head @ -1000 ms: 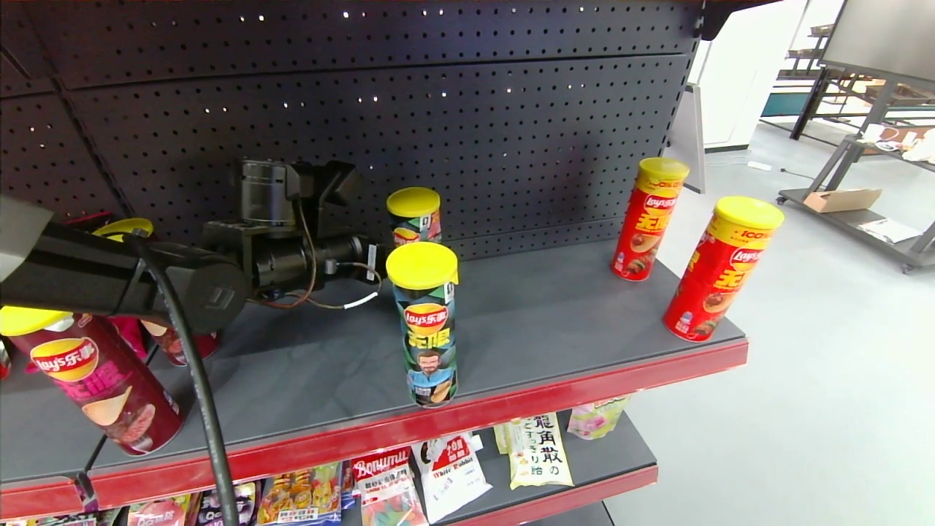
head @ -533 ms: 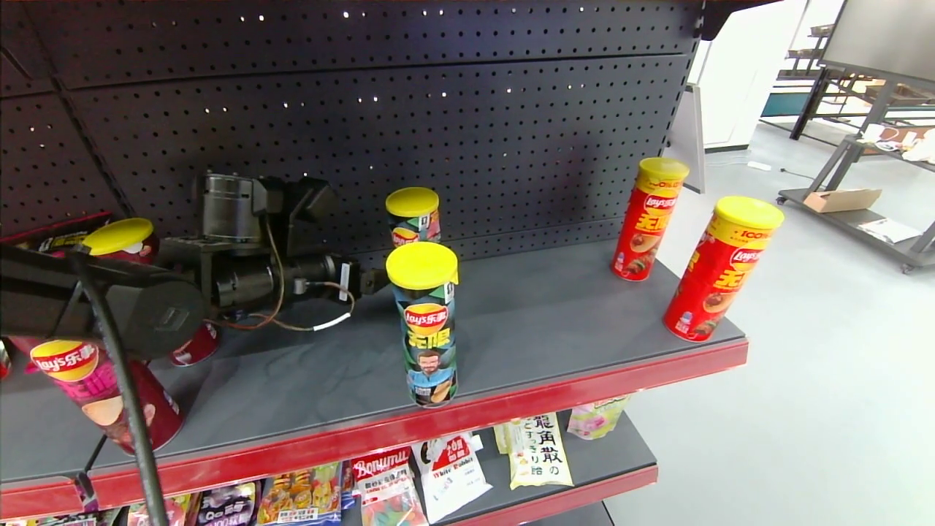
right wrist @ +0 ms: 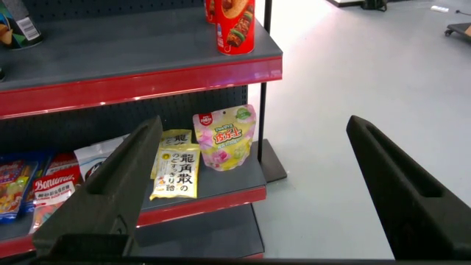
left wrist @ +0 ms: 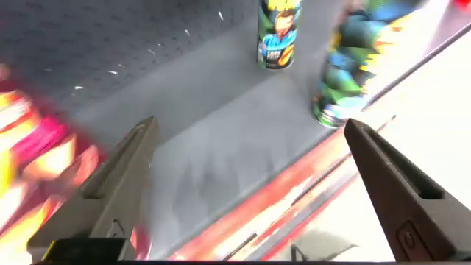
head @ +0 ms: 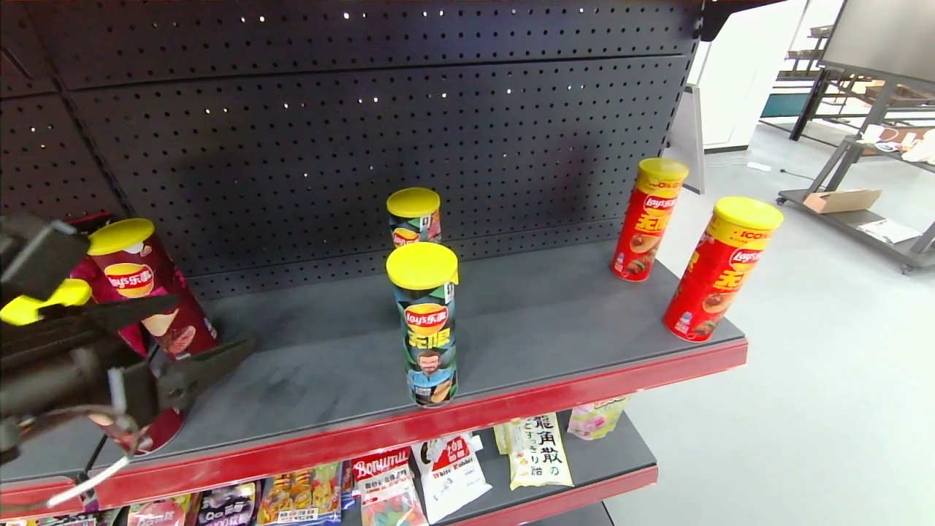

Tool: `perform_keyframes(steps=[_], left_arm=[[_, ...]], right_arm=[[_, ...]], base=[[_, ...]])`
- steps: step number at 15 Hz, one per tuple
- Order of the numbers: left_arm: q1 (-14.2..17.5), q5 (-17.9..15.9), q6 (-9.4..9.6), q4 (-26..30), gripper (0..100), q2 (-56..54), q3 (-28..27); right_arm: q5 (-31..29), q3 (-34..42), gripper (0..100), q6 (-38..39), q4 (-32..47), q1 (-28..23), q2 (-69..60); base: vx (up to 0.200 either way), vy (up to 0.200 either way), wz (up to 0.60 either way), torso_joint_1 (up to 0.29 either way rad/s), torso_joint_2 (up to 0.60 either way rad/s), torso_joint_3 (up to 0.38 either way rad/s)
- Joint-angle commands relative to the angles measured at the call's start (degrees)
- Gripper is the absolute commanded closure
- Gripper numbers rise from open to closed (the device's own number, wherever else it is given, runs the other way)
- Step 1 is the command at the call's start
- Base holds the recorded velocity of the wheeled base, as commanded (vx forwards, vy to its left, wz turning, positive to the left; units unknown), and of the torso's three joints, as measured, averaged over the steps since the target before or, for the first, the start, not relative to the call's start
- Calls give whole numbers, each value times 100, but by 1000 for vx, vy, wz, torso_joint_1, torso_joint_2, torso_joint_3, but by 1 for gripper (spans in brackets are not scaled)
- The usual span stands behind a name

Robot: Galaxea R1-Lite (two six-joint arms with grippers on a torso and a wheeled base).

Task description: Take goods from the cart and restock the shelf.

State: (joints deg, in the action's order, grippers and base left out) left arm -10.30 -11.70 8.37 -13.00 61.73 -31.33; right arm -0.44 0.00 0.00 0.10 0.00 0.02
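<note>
Pulling back frm the rear can (head: 413,215), left gripper (head: 186,340) is now at the shelf (head: 555,314) front-left, fingers apart, empty. Can stays upright near the back wall, so placement looks done. Right gripper (right wrist: 254,125) fingers also apart, empty. Cart trip prob next.

The shelf (head: 540,321) deck lay bare in two stretches. One ran between the maroon cans (head: 150,281) at its left end and the middle pair, where the front dark can (head: 429,329) stood in line with the rear dark can (head: 413,215). The other ran from that pair to the red cans (head: 719,270) near the right end. The pegboard (head: 365,131) closed off the back. The left end effector (head: 213,320), jaws apart, hung at the front edge just beside the maroon cans.
</note>
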Motion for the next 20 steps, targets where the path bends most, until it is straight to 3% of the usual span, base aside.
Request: perform_keyframes(steps=[1, 2, 3, 5, 6, 7, 9, 11, 15, 20], left_arm=[[195, 151, -134, 1238, 0, -3211, 795], [195, 309, -213, 1317, 0, -3387, 830], [186, 801, -442, 1414, 0, -3818, 1024], [178, 1038, -644, 1440, 0, -4143, 1111], [169, 995, -767, 1598, 0, -4495, 1173], [169, 995, -767, 1598, 0, -4495, 1173], [169, 1003, -609, 2354, 0, -5312, 1270], [178, 1118, -583, 2776, 0, -5584, 1261], [178, 1223, -583, 2776, 0, -5584, 1287], [178, 1285, -583, 2776, 0, -5584, 1384]], right_arm=[[0, 0, 0, 0, -1, 0, -2], [0, 0, 0, 0, -1, 0, -2], [0, 0, 0, 0, -1, 0, -2], [0, 0, 0, 0, -1, 0, -2], [0, 0, 0, 0, -1, 0, -2], [0, 0, 0, 0, -1, 0, -2], [0, 0, 0, 0, -1, 0, -2], [9, 0, 0, -35, -1, 0, -2], [0, 0, 0, -26, -1, 0, -2], [9, 0, 0, -35, -1, 0, -2]], base=[[0, 0, 0, 0, 0, 0], [0, 0, 0, 0, 0, 0], [0, 0, 0, 0, 0, 0], [0, 0, 0, 0, 0, 0], [0, 0, 0, 0, 0, 0], [0, 0, 0, 0, 0, 0], [0, 0, 0, 0, 0, 0], [0, 0, 0, 0, 0, 0], [0, 0, 0, 0, 0, 0], [0, 0, 600, 7, 1, 2]])
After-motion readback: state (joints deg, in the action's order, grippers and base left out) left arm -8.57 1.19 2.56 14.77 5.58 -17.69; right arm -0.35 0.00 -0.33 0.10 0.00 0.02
